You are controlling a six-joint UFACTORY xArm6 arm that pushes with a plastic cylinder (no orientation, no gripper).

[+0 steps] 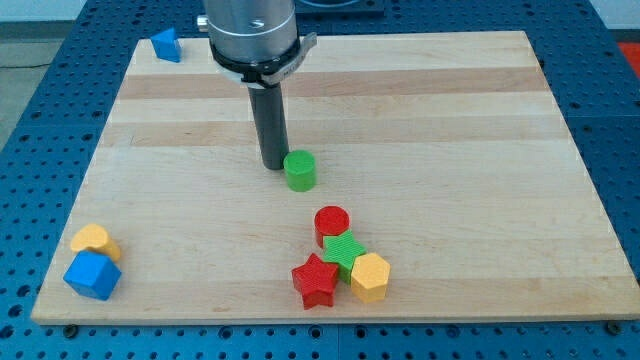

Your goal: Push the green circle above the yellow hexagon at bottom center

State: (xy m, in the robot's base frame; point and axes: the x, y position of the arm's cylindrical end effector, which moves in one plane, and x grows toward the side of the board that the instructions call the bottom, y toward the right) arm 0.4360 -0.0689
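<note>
The green circle [300, 170] stands near the middle of the wooden board [480, 150]. My tip [275, 165] is just to its left, very close or touching. The yellow hexagon [369, 276] lies at the bottom centre, below and to the right of the green circle. It sits in a cluster with a red circle [332, 222], a green star-like block [345, 251] and a red star [316, 282].
A yellow block [93, 240] and a blue block [92, 275] lie at the bottom left corner. Another blue block [166, 45] lies at the top left corner. The arm's grey body [252, 35] hangs over the board's top centre.
</note>
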